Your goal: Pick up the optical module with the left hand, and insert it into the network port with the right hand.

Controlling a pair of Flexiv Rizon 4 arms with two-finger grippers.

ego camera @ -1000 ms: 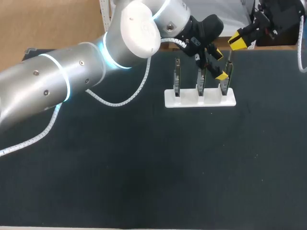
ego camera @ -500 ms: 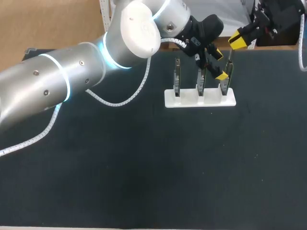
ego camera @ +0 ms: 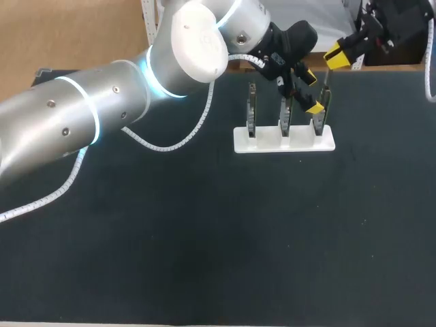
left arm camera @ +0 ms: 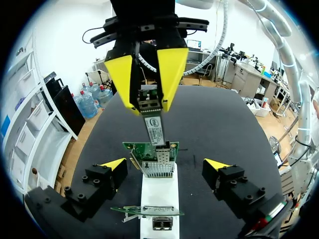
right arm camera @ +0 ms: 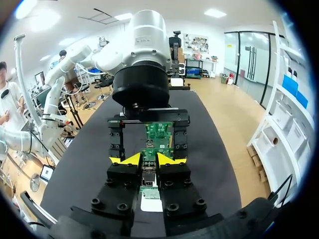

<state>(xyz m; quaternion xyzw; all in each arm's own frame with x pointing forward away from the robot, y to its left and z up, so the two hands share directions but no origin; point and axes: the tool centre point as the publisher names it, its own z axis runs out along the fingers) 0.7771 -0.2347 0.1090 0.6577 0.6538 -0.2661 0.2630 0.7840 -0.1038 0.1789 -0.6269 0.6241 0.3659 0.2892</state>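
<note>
The optical module (left arm camera: 155,128), a slim metal plug with a white label, hangs between the yellow fingers of my right gripper (left arm camera: 149,107), which is shut on it. Its lower tip is at the port on the edge of a green network card (left arm camera: 149,148). That card stands upright in a white stand (ego camera: 284,139). My left gripper (left arm camera: 166,165) is open wide, with one finger on each side of this card and touching nothing. In the head view the left gripper (ego camera: 312,92) straddles the rightmost card, and the right gripper (ego camera: 338,56) hovers just above it. In the right wrist view the right gripper (right arm camera: 149,159) holds the module (right arm camera: 148,180).
Two more cards (ego camera: 251,109) stand upright in the same white stand, to the left of the one being worked on. My big silver left arm (ego camera: 102,109) crosses the table's far left part. The black tabletop (ego camera: 218,238) stretches in front of the stand.
</note>
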